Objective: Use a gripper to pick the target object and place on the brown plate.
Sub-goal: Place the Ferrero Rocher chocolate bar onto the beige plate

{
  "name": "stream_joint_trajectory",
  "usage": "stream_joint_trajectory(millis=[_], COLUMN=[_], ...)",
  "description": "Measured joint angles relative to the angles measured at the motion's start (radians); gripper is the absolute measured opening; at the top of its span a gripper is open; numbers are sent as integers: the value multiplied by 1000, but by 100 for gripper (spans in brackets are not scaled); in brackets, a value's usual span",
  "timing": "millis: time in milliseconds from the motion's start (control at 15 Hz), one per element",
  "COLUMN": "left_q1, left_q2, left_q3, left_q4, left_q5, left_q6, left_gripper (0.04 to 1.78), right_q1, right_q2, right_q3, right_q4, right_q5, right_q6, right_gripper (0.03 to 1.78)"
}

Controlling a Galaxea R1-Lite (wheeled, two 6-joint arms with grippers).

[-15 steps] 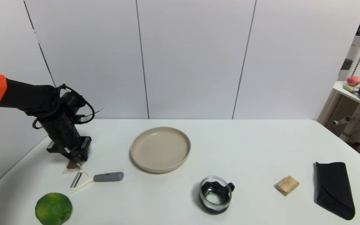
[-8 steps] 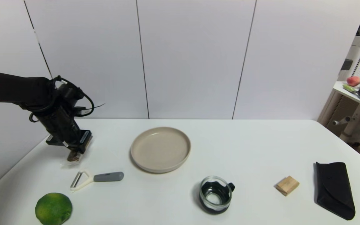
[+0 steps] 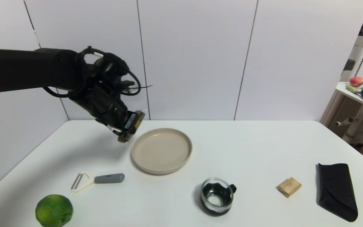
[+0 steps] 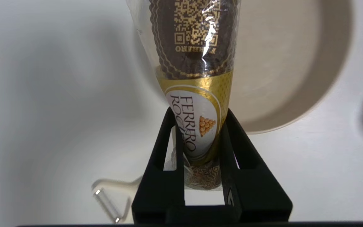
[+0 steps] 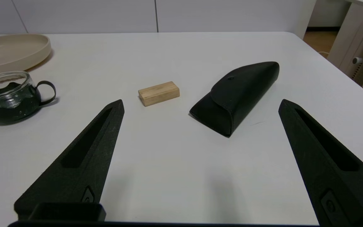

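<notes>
**Head view: packet held in the air beside the plate**

Head view shows the left gripper (image 3: pixel 125 136) raised above the table (image 3: pixel 247 148), just beside the plate's (image 3: pixel 161 150) left rim. Its jaws are clamped on the packet (image 3: pixel 123 138), which hangs clear of the table surface. The arm reaches in from the left, black, with loose cables looped over the wrist.

In the left wrist view the two black fingers (image 4: pixel 165 148) pinch the packet (image 4: pixel 197 78) at its white and gold label end. The dark brown part with a gold QR code sticks out past the fingertips. Behind the packet lies the plate (image 4: pixel 295 78), bare, with its rim curving round. The packet's far end overlaps the plate's edge in this view. The peeler (image 4: pixel 112 201) shows below, on the table.

The peeler (image 3: pixel 97 180) lies on the table near the front left, well apart from the gripper, with a lime (image 3: pixel 54 210) just in front of it. A cup (image 3: pixel 217 196) sits in front of the plate, toward the right. Farther right are a wooden block (image 3: pixel 290 186) and a black case (image 3: pixel 337 190).

The right gripper (image 5: pixel 200 104) hovers low over the table with its jaws wide apart and nothing between them. Its view looks toward the block (image 5: pixel 158 93) and case (image 5: pixel 236 96), with the cup (image 5: pixel 8 101) and plate (image 5: pixel 13 53) off to one side.
</notes>
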Motion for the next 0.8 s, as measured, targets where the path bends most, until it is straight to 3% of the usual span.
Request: stream_joint_trajectory(millis=[267,533,800], left_q1=[-119,-140,-141], left_q2=[69,113,72], left_q3=[-6,-6,2], left_q4=[-94,-98,-83], left_q5=[-1,0,0], left_q6=[-1,-1,0], left_gripper=[35,84,119], right_q1=[0,0,0], right_q2=[0,0,0], right_q3=[0,0,0], right_q4=[0,0,0], right_q5=[0,0,0], right_q6=[0,0,0], right_gripper=[169,169,169])
